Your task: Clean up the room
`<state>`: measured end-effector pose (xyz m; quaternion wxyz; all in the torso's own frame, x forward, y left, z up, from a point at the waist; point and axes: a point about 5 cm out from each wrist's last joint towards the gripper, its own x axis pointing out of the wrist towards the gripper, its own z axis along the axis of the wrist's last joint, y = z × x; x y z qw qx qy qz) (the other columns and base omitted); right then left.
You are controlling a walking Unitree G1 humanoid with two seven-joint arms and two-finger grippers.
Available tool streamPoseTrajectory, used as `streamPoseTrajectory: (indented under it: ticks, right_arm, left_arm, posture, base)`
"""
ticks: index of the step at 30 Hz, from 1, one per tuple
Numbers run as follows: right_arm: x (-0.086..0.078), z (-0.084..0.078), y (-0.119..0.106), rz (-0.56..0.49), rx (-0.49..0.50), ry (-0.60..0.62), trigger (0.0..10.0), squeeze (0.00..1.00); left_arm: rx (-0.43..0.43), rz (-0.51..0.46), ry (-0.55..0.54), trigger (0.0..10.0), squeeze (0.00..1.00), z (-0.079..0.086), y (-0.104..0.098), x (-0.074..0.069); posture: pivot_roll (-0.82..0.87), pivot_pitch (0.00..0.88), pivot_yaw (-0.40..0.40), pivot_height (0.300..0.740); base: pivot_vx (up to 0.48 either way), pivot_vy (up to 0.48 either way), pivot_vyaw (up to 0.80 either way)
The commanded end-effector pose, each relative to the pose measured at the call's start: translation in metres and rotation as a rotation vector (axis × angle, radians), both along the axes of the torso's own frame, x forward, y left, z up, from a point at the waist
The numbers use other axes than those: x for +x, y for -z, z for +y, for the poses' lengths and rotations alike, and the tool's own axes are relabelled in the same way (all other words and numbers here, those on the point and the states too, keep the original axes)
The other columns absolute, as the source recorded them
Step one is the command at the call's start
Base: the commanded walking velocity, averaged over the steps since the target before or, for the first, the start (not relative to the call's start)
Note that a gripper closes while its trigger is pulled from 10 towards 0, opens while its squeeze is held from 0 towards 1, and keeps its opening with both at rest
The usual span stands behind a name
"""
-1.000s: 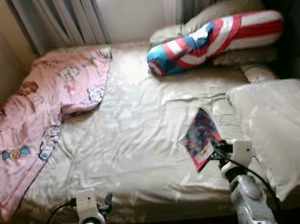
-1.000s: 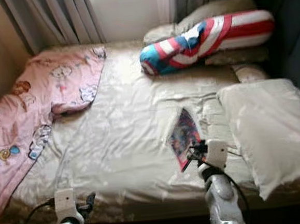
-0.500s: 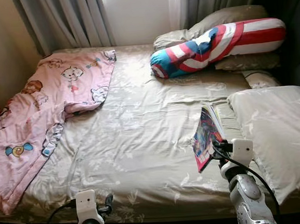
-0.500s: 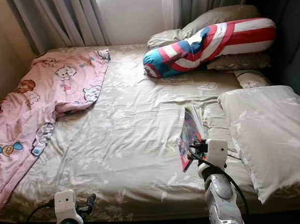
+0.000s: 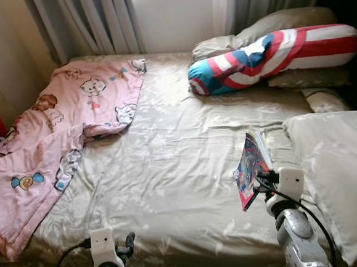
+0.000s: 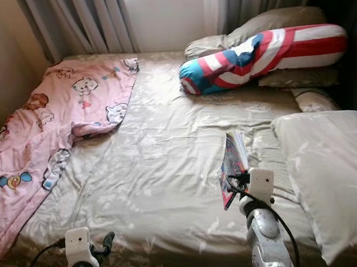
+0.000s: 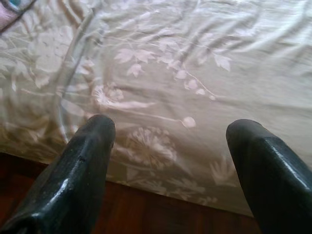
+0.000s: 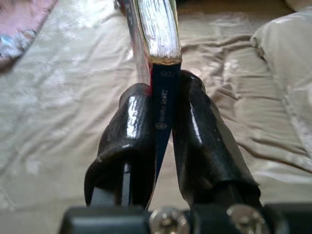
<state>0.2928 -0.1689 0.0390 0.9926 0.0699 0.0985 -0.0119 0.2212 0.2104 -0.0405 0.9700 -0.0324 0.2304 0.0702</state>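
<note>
One book [image 5: 251,167] stands on edge in our right gripper [image 8: 163,122], pinched at its near end, long axis pointing away; our left gripper [image 7: 170,141] hangs open.

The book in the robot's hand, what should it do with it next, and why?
Probably lift the book a little higher, clear of the bed. The right gripper is shut on its spine, and it stands tilted on edge above the sheet, beside the big pillow. Clearing the bed first would keep the pages from dragging. The left gripper is open and idle at the bed's edge.
</note>
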Motion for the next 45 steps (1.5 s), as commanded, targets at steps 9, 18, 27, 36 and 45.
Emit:
streamPoseTrajectory:
  ticks: [9,18,27,36,45]
  right_arm:
    - [-0.001,-0.014,-0.001,-0.009,-0.015,0.047,10.0,0.00]
    - [-0.001,-0.013,0.000,-0.003,-0.004,0.052,10.0,0.00]
    - [-0.007,-0.015,0.016,0.074,0.140,0.093,10.0,0.00]
    - [-0.002,-0.008,0.013,0.053,0.132,0.026,10.0,0.00]
    - [-0.003,-0.006,0.013,0.040,0.108,0.008,10.0,0.00]
  left_arm:
    - [0.008,-0.023,0.023,10.0,0.00,-0.005,-0.003,0.004]
    - [0.013,-0.041,0.021,10.0,0.00,-0.005,-0.005,0.005]
    - [0.017,-0.066,0.022,10.0,0.00,-0.005,-0.009,0.008]
    - [0.027,-0.092,0.031,10.0,0.00,-0.001,-0.013,0.010]
    - [0.021,-0.151,0.034,10.0,0.00,-0.007,-0.022,0.018]
  posture:
    - [-0.05,0.053,0.011,0.740]
    - [-0.05,0.062,0.009,0.740]
    - [-0.04,0.085,0.016,0.740]
    - [-0.04,0.102,0.033,0.740]
    - [-0.04,0.108,0.036,0.696]
  base:
    - [0.137,0.000,0.00]
    - [0.000,0.000,0.00]
    - [0.000,0.000,0.00]
    - [0.000,0.000,0.00]
    - [0.000,0.000,0.00]
